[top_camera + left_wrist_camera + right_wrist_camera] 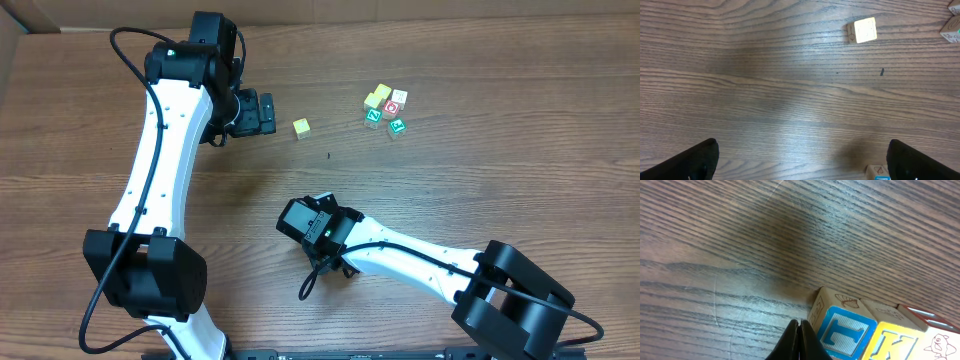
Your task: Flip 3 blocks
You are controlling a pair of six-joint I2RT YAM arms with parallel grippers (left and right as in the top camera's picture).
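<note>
Right wrist view: right gripper (pixel 799 332) pinched shut beside three blocks (pixel 892 342).
It sits beside the blue-faced block (pixel 845 337), lower centre, probably to tip it; left gripper (pixel 802 150) gapes wide, empty.

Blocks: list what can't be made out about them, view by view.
- Overhead: the cluster is too small for its letters to be read.
- Left wrist: the cyan block is cut off by the bottom edge, so its face is unreadable. The edge block is cut off by the right edge.
- Right wrist: the T block is cut off by the bottom edge, and its lower corner is behind the right end effector.
</note>
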